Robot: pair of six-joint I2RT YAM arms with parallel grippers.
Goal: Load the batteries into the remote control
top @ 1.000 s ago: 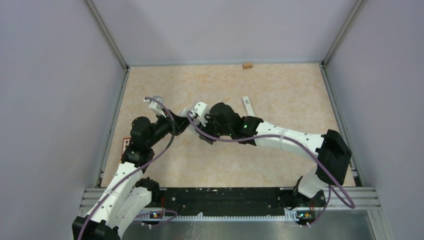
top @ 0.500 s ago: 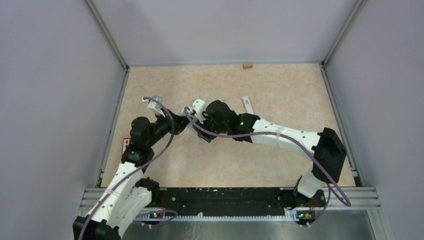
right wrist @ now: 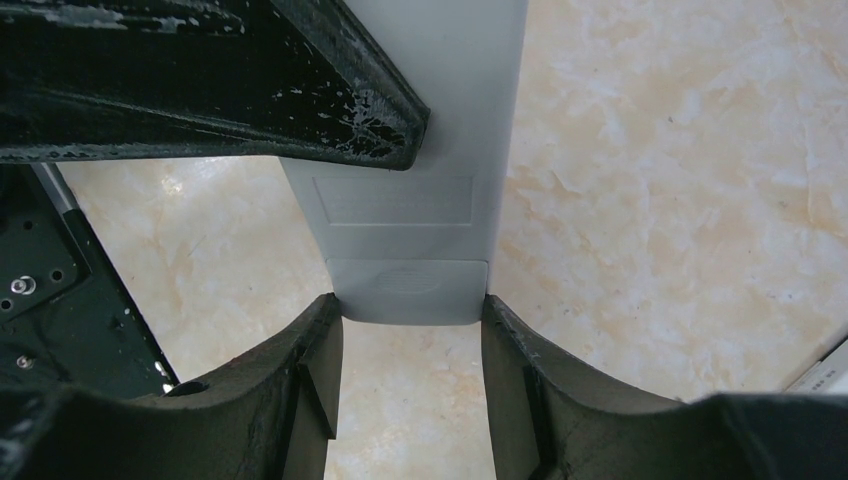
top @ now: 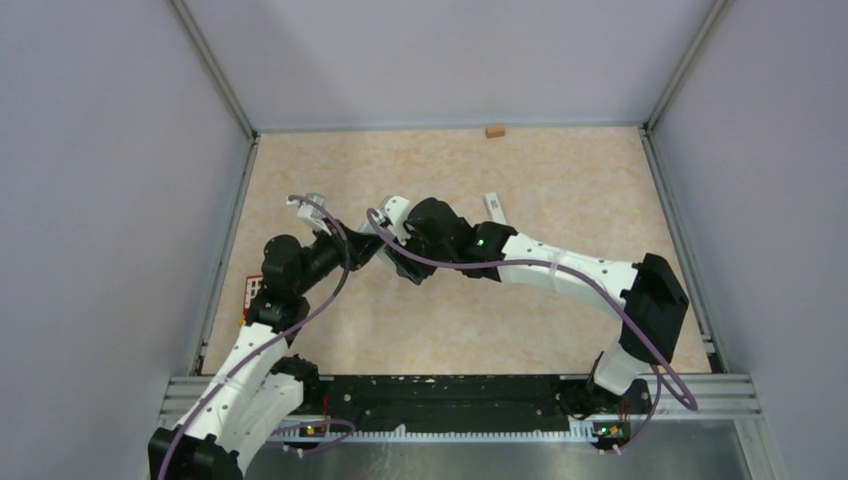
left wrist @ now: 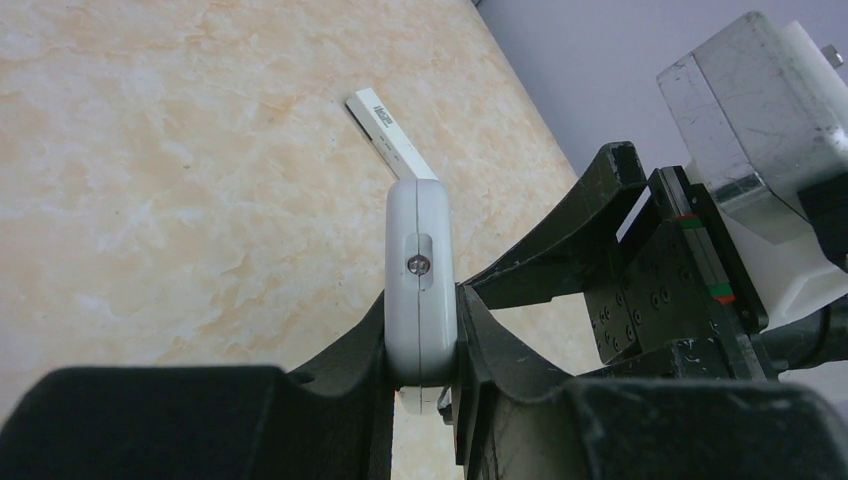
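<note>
A white remote control [left wrist: 420, 270] is held edge-on above the table, clamped in my left gripper [left wrist: 422, 350], which is shut on it. In the right wrist view the remote's [right wrist: 450, 200] flat back and end cover show, with my right gripper [right wrist: 410, 310] closed on both sides of that end. The left gripper's finger [right wrist: 200, 100] crosses above it. From above, my left gripper [top: 362, 247] and right gripper [top: 388, 252] meet mid-table and hide the remote. No batteries are in view.
A thin white strip [top: 493, 210] lies on the table beyond the grippers; it also shows in the left wrist view [left wrist: 385, 130]. A small brown block [top: 494, 130] sits at the back wall. A red and white label [top: 252, 295] lies at the left edge.
The right arm has shifted slightly left and toward the back, closing in on the left gripper. The left arm has barely moved.
</note>
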